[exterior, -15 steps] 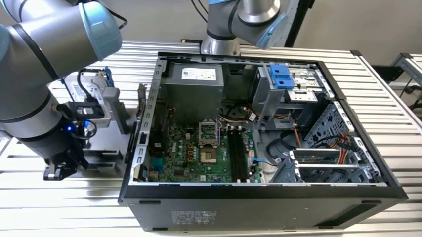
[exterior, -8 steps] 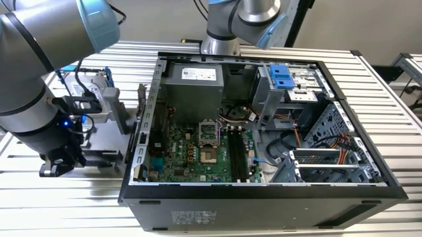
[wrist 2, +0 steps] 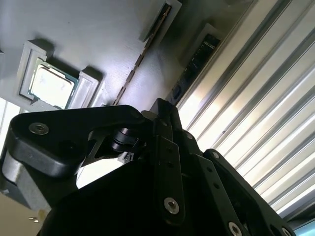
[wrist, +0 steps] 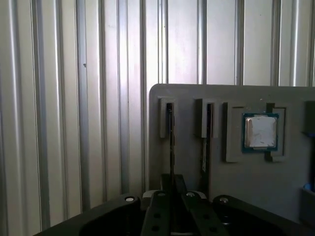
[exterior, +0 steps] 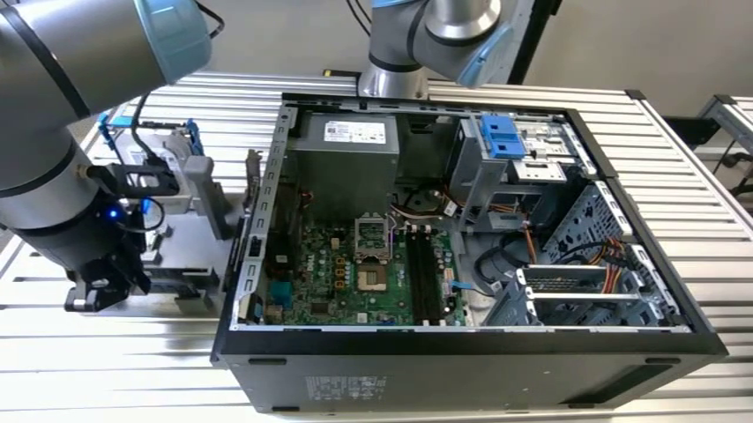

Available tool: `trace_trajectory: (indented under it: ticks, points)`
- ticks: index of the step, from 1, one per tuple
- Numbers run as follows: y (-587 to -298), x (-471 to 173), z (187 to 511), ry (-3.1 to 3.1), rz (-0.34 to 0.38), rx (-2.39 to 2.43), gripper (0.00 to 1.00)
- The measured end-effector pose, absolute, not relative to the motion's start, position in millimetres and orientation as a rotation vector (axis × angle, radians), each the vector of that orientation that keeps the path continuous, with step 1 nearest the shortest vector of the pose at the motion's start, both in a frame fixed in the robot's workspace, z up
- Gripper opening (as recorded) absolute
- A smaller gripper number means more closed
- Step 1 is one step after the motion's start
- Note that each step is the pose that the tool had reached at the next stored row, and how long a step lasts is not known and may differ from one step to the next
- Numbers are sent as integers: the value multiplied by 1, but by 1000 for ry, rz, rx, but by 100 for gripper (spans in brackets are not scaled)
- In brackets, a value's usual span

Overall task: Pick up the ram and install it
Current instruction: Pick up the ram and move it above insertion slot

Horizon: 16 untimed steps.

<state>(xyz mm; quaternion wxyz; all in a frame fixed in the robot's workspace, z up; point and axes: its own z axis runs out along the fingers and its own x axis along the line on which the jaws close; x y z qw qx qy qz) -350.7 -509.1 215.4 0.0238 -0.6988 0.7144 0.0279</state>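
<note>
Open computer case [exterior: 471, 366], silver processor chip [wrist: 261, 131]

Exterior view looks down into case [exterior: 471, 374]; both wrist views share tray [wrist: 246, 182] [wrist 2: 98, 29].

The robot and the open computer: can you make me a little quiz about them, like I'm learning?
1. True or false: the ram is already plugged into the motherboard inside the computer case.
2. What lies in the grey holder next to the ram? A. a screwdriver B. a square silver processor chip C. a fan
3. Fill the gap: in the exterior view, the gripper is on the exterior view's ____ of the case.
Key: 1 false, it stands on edge in the grey holder; 2 B; 3 left.
</note>
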Motion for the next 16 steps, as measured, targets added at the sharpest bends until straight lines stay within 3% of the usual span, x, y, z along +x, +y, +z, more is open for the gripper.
trace_trajectory:
  ticks: [16]
  points:
    - [-509, -351, 232, 2211, 86, -2162, 0]
